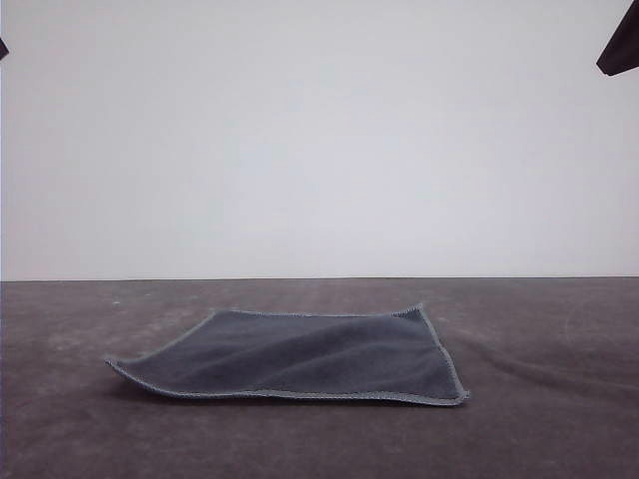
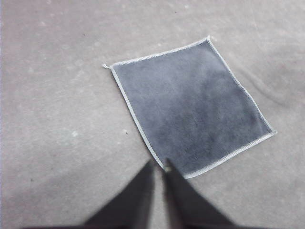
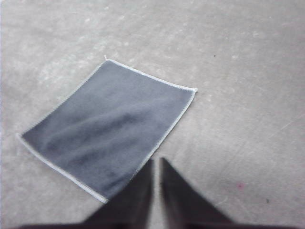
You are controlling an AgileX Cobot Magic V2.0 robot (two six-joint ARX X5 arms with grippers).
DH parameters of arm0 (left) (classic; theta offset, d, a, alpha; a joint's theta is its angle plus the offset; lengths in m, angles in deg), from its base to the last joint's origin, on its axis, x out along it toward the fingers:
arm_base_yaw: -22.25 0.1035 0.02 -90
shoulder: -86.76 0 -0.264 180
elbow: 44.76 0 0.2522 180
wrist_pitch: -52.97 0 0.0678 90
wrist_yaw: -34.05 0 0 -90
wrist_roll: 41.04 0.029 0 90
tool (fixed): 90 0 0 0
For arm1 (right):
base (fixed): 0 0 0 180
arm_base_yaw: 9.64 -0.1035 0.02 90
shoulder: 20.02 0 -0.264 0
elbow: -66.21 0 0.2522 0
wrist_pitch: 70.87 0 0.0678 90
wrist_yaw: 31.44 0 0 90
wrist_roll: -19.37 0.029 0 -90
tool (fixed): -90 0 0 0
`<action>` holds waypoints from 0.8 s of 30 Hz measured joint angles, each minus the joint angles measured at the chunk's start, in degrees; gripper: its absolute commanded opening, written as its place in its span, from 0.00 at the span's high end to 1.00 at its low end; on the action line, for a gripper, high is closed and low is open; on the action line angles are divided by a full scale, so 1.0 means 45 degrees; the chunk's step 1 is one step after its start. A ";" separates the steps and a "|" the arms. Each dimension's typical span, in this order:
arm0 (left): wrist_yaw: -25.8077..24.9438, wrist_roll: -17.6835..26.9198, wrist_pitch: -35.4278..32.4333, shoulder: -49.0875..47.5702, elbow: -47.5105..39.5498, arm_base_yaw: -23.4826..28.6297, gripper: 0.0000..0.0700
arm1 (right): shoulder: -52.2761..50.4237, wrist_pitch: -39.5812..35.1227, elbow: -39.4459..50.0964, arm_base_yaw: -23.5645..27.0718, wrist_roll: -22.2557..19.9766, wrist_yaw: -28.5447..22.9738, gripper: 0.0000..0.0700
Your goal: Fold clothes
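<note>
Both tools hang above the table (image 1: pixel 90 429) with nothing in them. On the left tool (image 2: pixel 158 164) the dark fingers (image 2: pixel 138 191) are pressed nearly together, a thin slit between them; the right tool (image 3: pixel 156 161) is the same. One cloth (image 1: pixel 310 357) lies spread flat mid-table, dark grey face up, its light stitched edge showing, the near left corner slightly lifted.

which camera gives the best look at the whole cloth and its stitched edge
The left wrist view: the cloth lies flat there, all four stitched edges sharp. The right wrist view shows it whole but blurrier. The front view sees it edge-on, foreshortened.
</note>
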 measured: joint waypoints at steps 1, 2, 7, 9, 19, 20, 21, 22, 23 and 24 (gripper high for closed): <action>0.0003 0.0000 0.0000 -0.0006 0.0000 0.0000 0.51 | -0.0003 0.0000 0.0000 0.0000 -0.0019 -0.0003 0.50; 0.0005 0.0012 0.0000 -0.0009 0.0000 0.0000 0.45 | -0.0005 0.0000 0.0000 0.0000 -0.0027 -0.0003 0.46; 0.0000 0.0122 0.0000 -0.0035 0.0000 0.0000 0.44 | -0.0001 0.0000 0.0000 0.0005 -0.0027 -0.0005 0.46; 0.0000 0.0121 0.0000 -0.0048 0.0000 0.0000 0.44 | 0.0000 0.0000 0.0000 0.0000 -0.0018 -0.0005 0.45; -0.0613 -0.1615 0.0449 0.1742 0.0673 0.0013 0.44 | 0.1824 -0.0206 -0.0481 0.0129 0.1625 0.0549 0.45; -0.0817 -0.1717 0.0530 0.2151 0.0822 0.0023 0.44 | 0.2196 -0.0199 -0.0601 0.0197 0.1873 0.0831 0.45; -0.1034 -0.1800 0.0610 0.2584 0.0973 0.0038 0.44 | 0.2570 -0.0190 -0.0721 0.0280 0.2128 0.1144 0.45; -0.1135 -0.1838 0.0671 0.2963 0.1111 0.0082 0.44 | 0.2892 -0.0186 -0.0819 0.0364 0.2322 0.1448 0.45; -0.1222 -0.1869 0.0693 0.3336 0.1254 0.0143 0.44 | 0.3235 -0.0180 -0.0927 0.0467 0.2490 0.1725 0.45; -0.1299 -0.1893 0.0681 0.3705 0.1402 0.0220 0.44 | 0.3598 -0.0170 -0.1044 0.0587 0.2638 0.1980 0.45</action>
